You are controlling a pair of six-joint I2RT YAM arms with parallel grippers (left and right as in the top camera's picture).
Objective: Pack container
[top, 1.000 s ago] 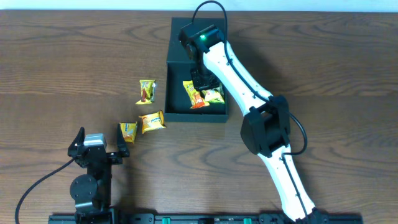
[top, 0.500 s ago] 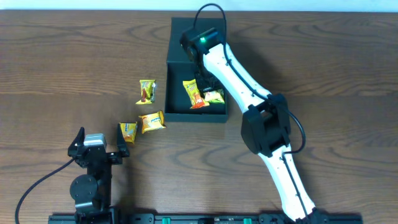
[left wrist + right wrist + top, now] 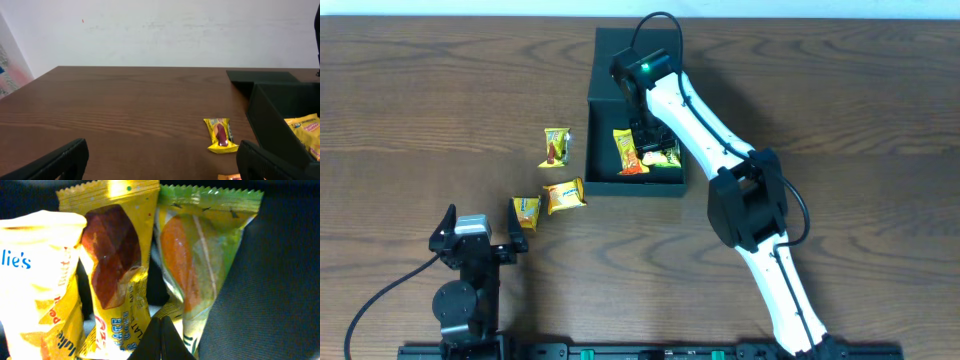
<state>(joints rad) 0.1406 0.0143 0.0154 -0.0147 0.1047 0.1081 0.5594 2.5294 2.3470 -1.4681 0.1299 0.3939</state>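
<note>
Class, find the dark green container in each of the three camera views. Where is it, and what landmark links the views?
Overhead: container in the upper centre of the picture, lid open.
Left wrist: container at the right edge, side wall nearest.
Right wrist: container shows only as dark floor on the right.
Shared landmark: yellow snack packets lying inside it.

The table is brown wood with lines in it, smooth and a little shiny. The container is dark and matt, with a fine rough weave inside. The yellow packet and green packet are shiny, crinkly plastic. The right arm looks like smooth white plastic.
</note>
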